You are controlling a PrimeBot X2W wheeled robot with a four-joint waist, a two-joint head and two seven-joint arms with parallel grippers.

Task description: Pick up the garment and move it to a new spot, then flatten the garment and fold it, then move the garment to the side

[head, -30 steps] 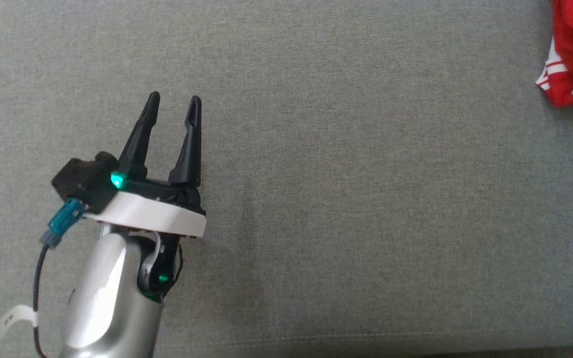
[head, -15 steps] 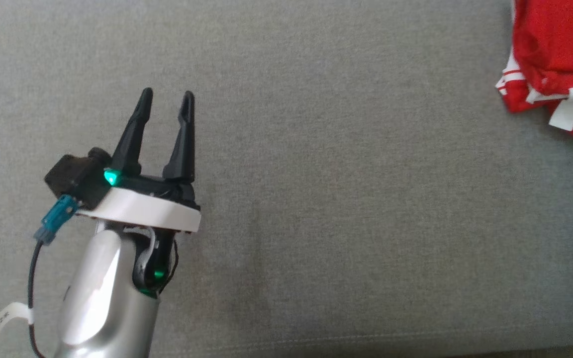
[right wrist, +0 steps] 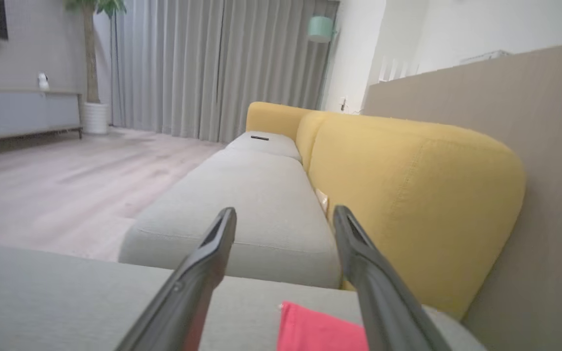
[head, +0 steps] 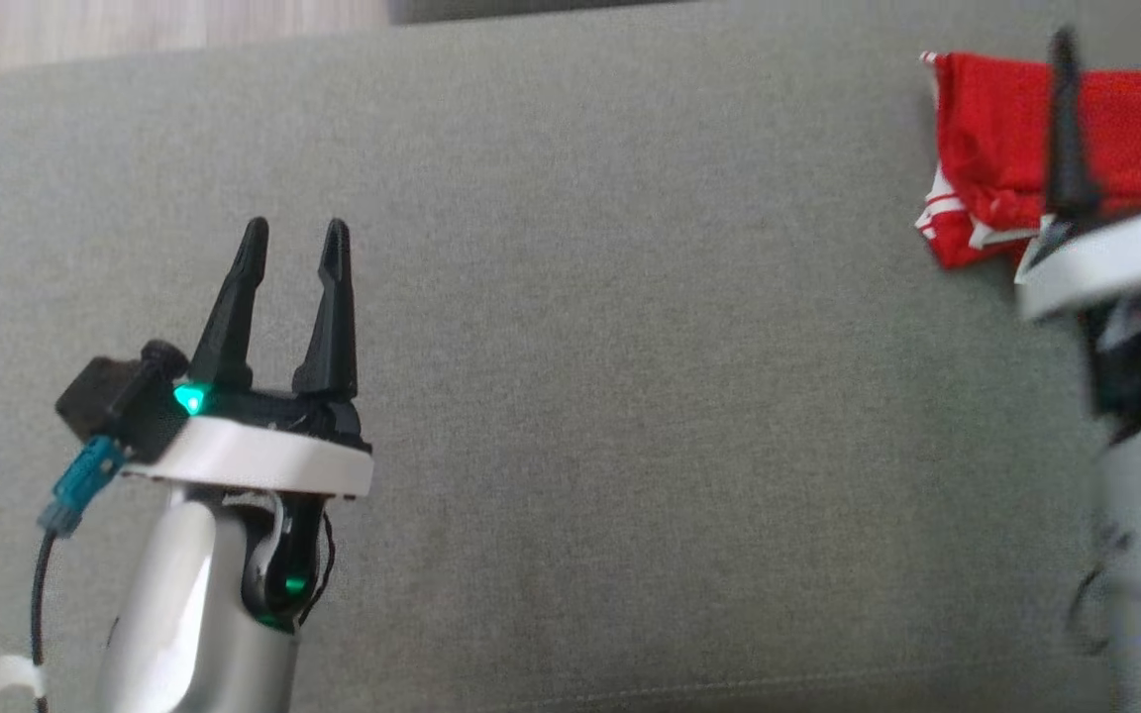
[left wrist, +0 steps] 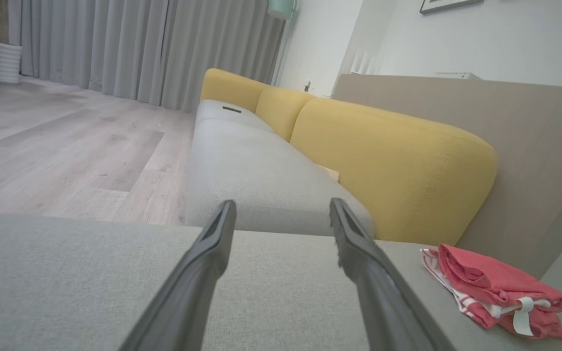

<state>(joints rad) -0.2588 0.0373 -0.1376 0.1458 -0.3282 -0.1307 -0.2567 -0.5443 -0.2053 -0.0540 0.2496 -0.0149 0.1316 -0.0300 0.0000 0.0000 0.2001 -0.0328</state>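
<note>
The garment point(head: 991, 139) is a red piece with white stripes, lying folded on the grey cushion point(head: 630, 347) at the far right. In the left wrist view the garment point(left wrist: 495, 287) lies to the lower right, with a white tag at its near end. My right gripper point(head: 1118, 50) hangs over the garment's near side, open, with nothing between its fingers. In the right wrist view a corner of the garment point(right wrist: 315, 331) shows low between the spread fingers of that gripper point(right wrist: 285, 214). My left gripper point(head: 295, 238) is open over bare cushion at the left, far from the garment, as its own view of the left gripper point(left wrist: 282, 209) also shows.
A yellow sofa backrest point(left wrist: 388, 165) runs behind the garment, with a second grey seat cushion point(right wrist: 242, 204) beyond. A beige panel point(left wrist: 530, 146) rises behind the backrest. Wooden floor point(left wrist: 56, 146) lies past the cushion's edge, in front of grey curtains point(right wrist: 203, 68).
The head camera has shifted, so the garment now sits farther left. My right gripper has come into the head view over the garment, jaws apart. The left gripper has risen.
</note>
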